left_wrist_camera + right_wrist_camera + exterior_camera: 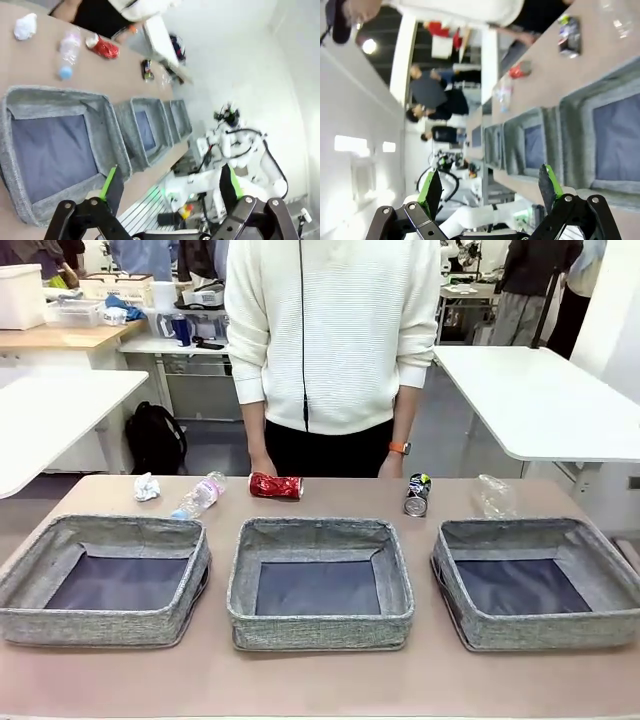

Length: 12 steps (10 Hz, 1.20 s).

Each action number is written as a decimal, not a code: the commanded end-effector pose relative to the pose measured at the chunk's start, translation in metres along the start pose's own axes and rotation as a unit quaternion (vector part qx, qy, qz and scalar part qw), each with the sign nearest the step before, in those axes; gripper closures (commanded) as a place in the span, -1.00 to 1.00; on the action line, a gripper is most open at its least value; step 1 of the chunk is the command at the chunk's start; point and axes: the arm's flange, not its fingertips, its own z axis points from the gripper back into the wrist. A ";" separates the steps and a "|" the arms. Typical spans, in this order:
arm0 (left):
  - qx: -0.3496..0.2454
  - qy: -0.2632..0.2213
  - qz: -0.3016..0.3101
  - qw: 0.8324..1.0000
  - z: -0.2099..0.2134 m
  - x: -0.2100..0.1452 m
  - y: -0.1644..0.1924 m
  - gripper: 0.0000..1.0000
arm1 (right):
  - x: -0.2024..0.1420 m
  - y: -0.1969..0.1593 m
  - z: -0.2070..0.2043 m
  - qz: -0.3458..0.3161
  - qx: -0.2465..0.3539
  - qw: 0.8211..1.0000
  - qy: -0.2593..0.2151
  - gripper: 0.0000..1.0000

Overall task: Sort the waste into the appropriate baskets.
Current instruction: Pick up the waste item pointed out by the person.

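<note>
Along the far side of the table lie a white paper wad (147, 486), a clear blue-capped bottle (199, 496), a dented red can (276, 486), a dark can (417, 494) and a clear plastic cup (494, 497). Three grey woven baskets stand in a row nearer me: left (40, 550), middle (250, 560), right (600, 555). All three hold nothing. My left gripper (169, 192) is open to the left of the left basket (112, 132), with the wad (25, 26), bottle (68, 52) and red can (104, 48) beyond. My right gripper (490, 190) is open to the right of the right basket (580, 107), with the dark can (568, 35) farther off.
A person in a white sweater (330, 330) stands at the far edge, hands hanging down behind it near the red can and the dark can. White tables (540, 400) stand behind. Bare tabletop (320, 680) runs in front of the baskets.
</note>
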 end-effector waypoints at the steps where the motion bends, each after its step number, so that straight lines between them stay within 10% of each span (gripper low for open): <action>1: 0.012 -0.010 0.034 0.999 -0.044 -0.074 0.005 -1.00 | -0.054 -0.016 -0.022 0.046 -0.068 0.996 -0.025 -1.00; 2: 0.000 0.000 0.000 1.000 0.000 0.000 0.000 -1.00 | 0.000 0.000 0.000 0.000 0.000 1.000 0.000 -1.00; 12: 0.000 0.000 0.000 1.000 0.000 0.000 0.000 -1.00 | 0.000 0.000 0.000 0.000 0.000 1.000 0.000 -1.00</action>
